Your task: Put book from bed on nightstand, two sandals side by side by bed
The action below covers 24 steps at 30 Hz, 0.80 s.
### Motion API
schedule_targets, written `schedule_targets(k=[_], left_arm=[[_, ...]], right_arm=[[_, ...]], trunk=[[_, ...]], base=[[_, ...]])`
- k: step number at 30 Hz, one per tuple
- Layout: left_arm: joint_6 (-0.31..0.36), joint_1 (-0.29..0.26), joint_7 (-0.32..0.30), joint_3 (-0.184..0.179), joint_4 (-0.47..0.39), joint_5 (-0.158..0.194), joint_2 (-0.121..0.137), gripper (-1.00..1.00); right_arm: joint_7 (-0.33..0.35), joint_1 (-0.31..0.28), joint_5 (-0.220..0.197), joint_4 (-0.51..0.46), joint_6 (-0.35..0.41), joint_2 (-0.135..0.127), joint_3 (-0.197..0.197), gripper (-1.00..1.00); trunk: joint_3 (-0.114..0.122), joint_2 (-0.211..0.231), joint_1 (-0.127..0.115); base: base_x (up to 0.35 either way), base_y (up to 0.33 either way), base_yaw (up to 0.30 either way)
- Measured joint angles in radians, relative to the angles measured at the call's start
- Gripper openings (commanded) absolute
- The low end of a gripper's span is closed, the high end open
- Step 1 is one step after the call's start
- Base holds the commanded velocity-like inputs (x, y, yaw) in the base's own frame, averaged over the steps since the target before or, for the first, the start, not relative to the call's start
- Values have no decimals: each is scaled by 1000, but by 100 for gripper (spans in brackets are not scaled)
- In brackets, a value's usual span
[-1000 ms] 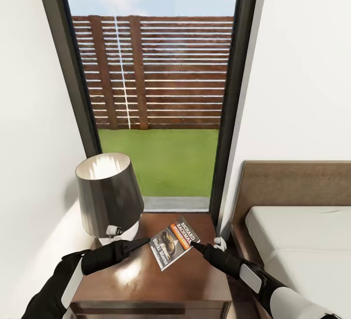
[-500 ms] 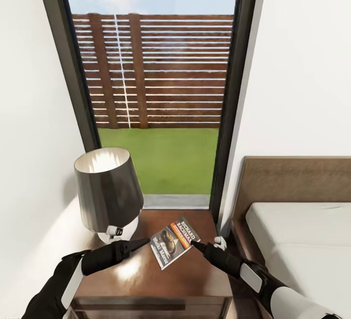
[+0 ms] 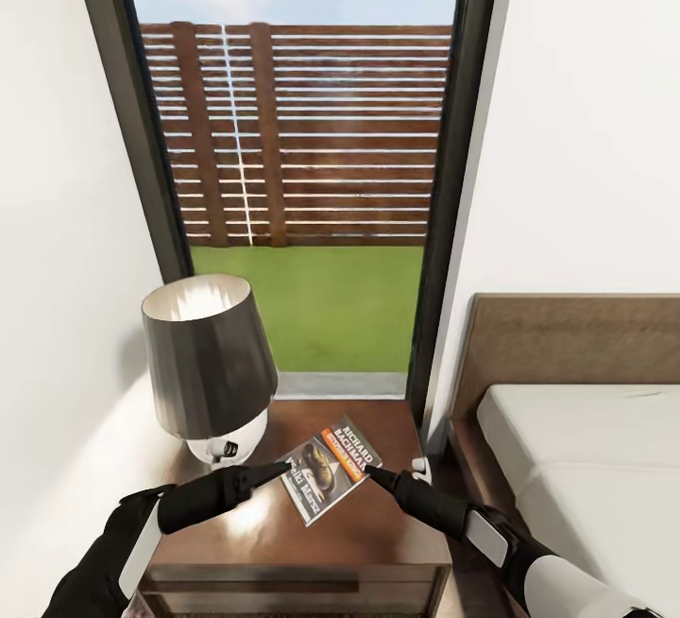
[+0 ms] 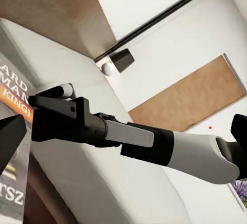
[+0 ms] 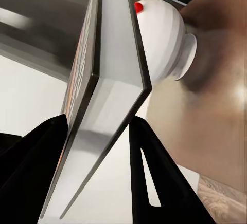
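Both arms reach forward from the lower corners of the head view, black forearms converging toward twelve o'clock. The right hand (image 3: 370, 473) comes in from four o'clock, its two dark fingers (image 5: 154, 183) closed on either face of the book (image 3: 326, 468), pinching its edge. The left hand (image 3: 276, 472) extends from eight o'clock, its tip at the book's opposite edge; its finger spacing is unclear.
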Motion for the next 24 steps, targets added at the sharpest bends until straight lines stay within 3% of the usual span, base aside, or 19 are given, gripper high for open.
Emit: schedule_targets(k=[13, 20, 24], left_arm=[[0, 0, 0, 0, 0, 0, 0, 100], [0, 0, 0, 1, 0, 1, 1, 100], [0, 0, -1, 1, 0, 2, 2, 100]], right_arm=[[-3, 0, 1, 1, 1, 0, 0, -100], [-4, 0, 0, 1, 1, 0, -1, -100], [-4, 0, 1, 1, 1, 0, -1, -100]], trunk=[[-41, -91, 50], [-41, -91, 50], [-41, -91, 50]], base=[[0, 0, 0], [0, 0, 0], [222, 0, 0]])
